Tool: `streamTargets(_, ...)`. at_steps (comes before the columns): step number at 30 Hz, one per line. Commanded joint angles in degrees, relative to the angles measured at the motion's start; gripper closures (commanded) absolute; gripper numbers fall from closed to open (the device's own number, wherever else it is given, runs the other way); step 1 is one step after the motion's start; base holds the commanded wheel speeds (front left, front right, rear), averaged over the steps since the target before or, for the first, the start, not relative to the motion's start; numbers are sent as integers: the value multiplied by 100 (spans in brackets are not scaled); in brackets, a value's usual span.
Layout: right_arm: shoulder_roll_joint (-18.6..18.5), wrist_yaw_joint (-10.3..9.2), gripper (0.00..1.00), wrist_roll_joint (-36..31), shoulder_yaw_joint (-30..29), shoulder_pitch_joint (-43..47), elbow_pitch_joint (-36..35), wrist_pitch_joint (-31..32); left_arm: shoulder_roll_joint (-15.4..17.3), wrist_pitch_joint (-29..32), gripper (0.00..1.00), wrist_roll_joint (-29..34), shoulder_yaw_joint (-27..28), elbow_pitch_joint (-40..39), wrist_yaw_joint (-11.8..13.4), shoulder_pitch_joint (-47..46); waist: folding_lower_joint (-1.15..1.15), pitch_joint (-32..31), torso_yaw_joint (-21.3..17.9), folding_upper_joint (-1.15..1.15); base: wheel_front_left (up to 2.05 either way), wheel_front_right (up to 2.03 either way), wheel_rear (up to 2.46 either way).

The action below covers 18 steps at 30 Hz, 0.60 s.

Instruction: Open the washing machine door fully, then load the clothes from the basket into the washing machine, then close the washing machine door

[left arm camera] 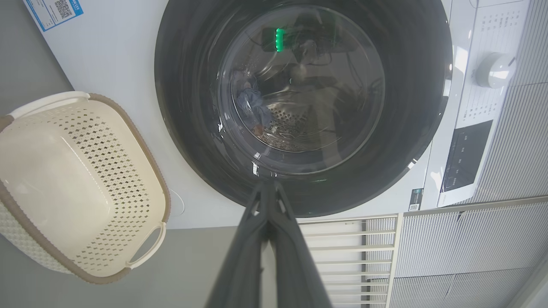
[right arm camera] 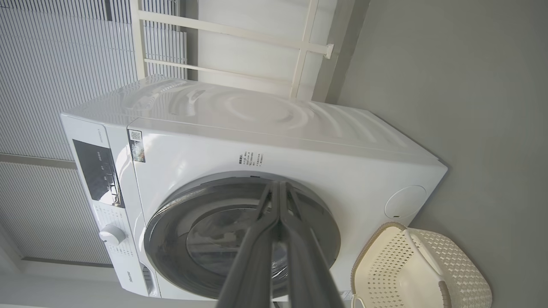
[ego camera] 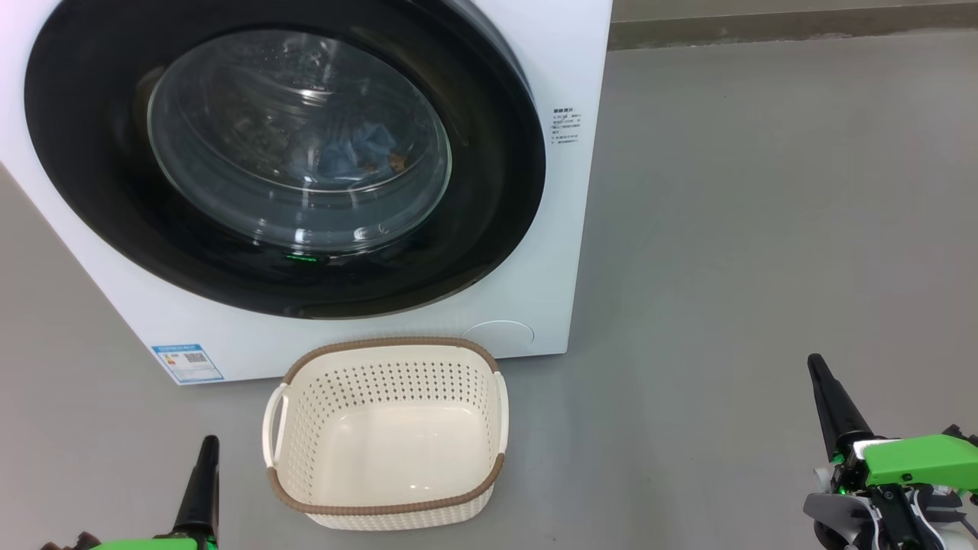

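Note:
The washing machine (ego camera: 569, 229) stands white on the grey floor, and its door (ego camera: 99, 176), black-rimmed with a glass bowl centre, lies flat against the front. Blue clothes (ego camera: 359, 149) show through the glass inside the drum, also visible as clothes (left arm camera: 252, 105) in the left wrist view. The cream basket (ego camera: 386, 347) sits on the floor in front of the machine with nothing in it. My left gripper (ego camera: 208, 441) is at the lower left, shut, fingertips together (left arm camera: 269, 184). My right gripper (ego camera: 814, 360) is at the lower right, shut, holding nothing (right arm camera: 279, 185).
The machine's control panel and dial (left arm camera: 494, 70) sit above the door. A white rack (right arm camera: 299, 51) and ribbed wall panels stand behind the machine. Bare grey floor (ego camera: 764, 191) extends to the right of the machine.

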Motion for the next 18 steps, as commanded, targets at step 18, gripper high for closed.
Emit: streamTargets(18,77,1,100,657,-102,-85,-175,229,-24,229,100,-611,317,-205,-40,-290,0,7,9,0,0,0,0)
